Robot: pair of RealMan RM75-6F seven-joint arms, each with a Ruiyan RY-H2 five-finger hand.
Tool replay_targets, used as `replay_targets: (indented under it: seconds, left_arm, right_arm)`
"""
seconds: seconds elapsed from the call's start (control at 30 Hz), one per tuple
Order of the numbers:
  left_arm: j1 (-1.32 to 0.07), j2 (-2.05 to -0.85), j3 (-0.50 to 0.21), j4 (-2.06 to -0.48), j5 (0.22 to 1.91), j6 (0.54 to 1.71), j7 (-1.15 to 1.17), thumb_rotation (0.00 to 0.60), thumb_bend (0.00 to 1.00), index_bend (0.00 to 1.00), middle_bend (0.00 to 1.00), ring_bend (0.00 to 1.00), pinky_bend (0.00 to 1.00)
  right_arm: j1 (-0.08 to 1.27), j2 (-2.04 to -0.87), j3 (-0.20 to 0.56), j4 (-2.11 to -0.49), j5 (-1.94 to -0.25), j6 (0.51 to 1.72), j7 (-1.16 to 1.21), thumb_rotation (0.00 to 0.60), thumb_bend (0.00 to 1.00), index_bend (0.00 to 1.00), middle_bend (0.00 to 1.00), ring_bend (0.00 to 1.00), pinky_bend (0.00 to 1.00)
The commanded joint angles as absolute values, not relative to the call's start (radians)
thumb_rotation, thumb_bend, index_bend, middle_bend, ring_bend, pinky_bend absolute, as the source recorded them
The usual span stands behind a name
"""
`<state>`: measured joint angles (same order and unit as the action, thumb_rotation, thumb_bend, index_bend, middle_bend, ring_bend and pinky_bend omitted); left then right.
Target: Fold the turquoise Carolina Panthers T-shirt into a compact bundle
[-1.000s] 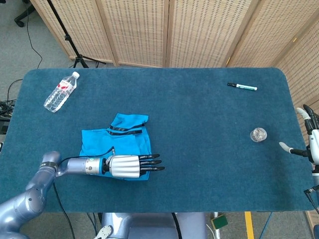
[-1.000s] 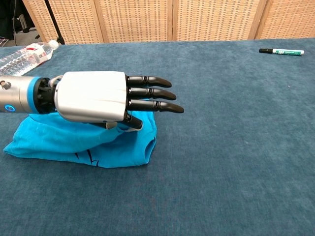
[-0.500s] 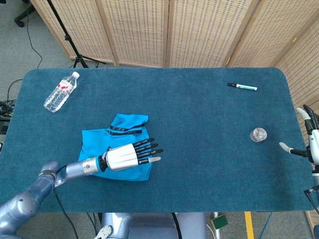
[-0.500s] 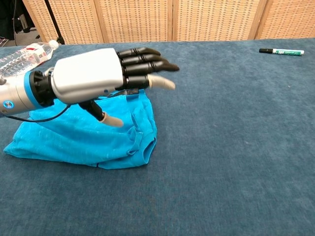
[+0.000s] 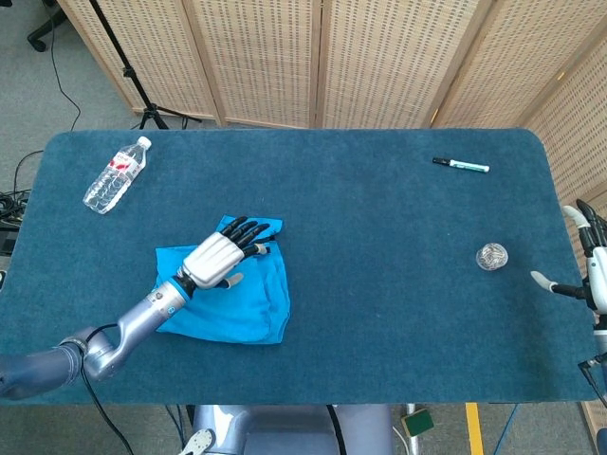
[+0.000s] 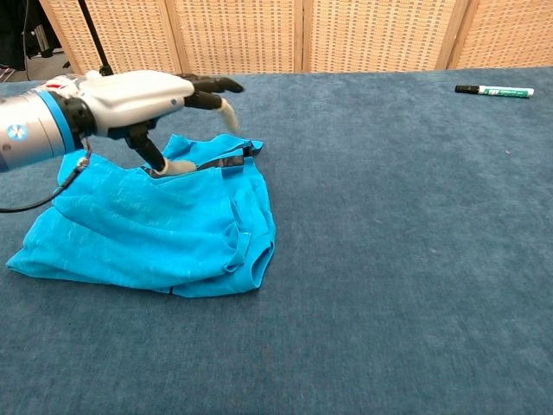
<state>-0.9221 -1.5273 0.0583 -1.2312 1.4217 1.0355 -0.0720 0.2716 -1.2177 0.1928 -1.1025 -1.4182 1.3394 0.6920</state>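
Observation:
The turquoise T-shirt (image 5: 248, 301) lies partly folded at the table's front left, also seen as a rumpled bundle (image 6: 173, 233) in the chest view. A sleeve with a dark band sticks out at its far edge. My left hand (image 5: 216, 255) hovers over that far edge, fingers spread, holding nothing; the chest view shows the same hand (image 6: 143, 93) above the cloth with its thumb pointing down toward the sleeve. My right hand (image 5: 590, 261) rests off the table's right edge, fingers apart and empty.
A water bottle (image 5: 117, 173) lies at the back left. A marker (image 5: 461, 165) lies at the back right, also visible in the chest view (image 6: 494, 91). A small clear round object (image 5: 491, 256) sits near the right edge. Wicker screens stand behind the table.
My left hand has lifted off the shirt's front right part and swung back and left, over the far sleeve edge. The shirt stays put. The right hand has not moved.

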Motion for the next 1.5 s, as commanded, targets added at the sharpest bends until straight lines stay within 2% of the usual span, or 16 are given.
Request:
replay_targets:
  seconds: [0.03, 0.2, 0.67, 0.93, 1.13, 1.5]
  left_arm:
    - [-0.921, -1.463, -0.027, -1.315, 1.25, 0.912, 0.048, 0.6, 0.35, 0.34, 0.0, 0.0, 0.0]
    - [-0.918, -1.465, -0.058, -1.313, 1.142, 0.862, 0.12, 0.6, 0.35, 0.39, 0.0, 0.0, 0.0]
    - [-0.923, -1.516, -0.085, -1.279, 0.999, 0.748, 0.207, 0.6, 0.34, 0.39, 0.0, 0.0, 0.0]
    - [-0.943, -1.51, -0.096, -1.311, 0.923, 0.689, 0.243, 0.6, 0.22, 0.39, 0.0, 0.0, 0.0]
    - [-0.957, -1.533, -0.098, -1.3, 0.877, 0.694, 0.292, 0.6, 0.26, 0.39, 0.0, 0.0, 0.0]
    - [-0.995, -1.553, -0.097, -1.275, 0.768, 0.649, 0.349, 0.6, 0.26, 0.39, 0.0, 0.0, 0.0]
  right_arm:
    - [0.272, -1.218, 0.193, -1.101, -1.417, 1.337, 0.694, 0.6, 0.0, 0.0, 0.0, 0.0, 0.0]
    - [0.274, -1.219, 0.192, -1.097, -1.416, 1.331, 0.697, 0.6, 0.0, 0.0, 0.0, 0.0, 0.0]
    - [0.276, -1.221, 0.193, -1.09, -1.415, 1.326, 0.701, 0.6, 0.0, 0.0, 0.0, 0.0, 0.0]
    - [0.275, -1.219, 0.194, -1.09, -1.414, 1.327, 0.707, 0.6, 0.0, 0.0, 0.0, 0.0, 0.0]
    - [0.275, -1.219, 0.193, -1.089, -1.415, 1.326, 0.706, 0.6, 0.0, 0.0, 0.0, 0.0, 0.0]
    - [0.276, -1.22, 0.194, -1.085, -1.412, 1.322, 0.708, 0.6, 0.0, 0.0, 0.0, 0.0, 0.0]
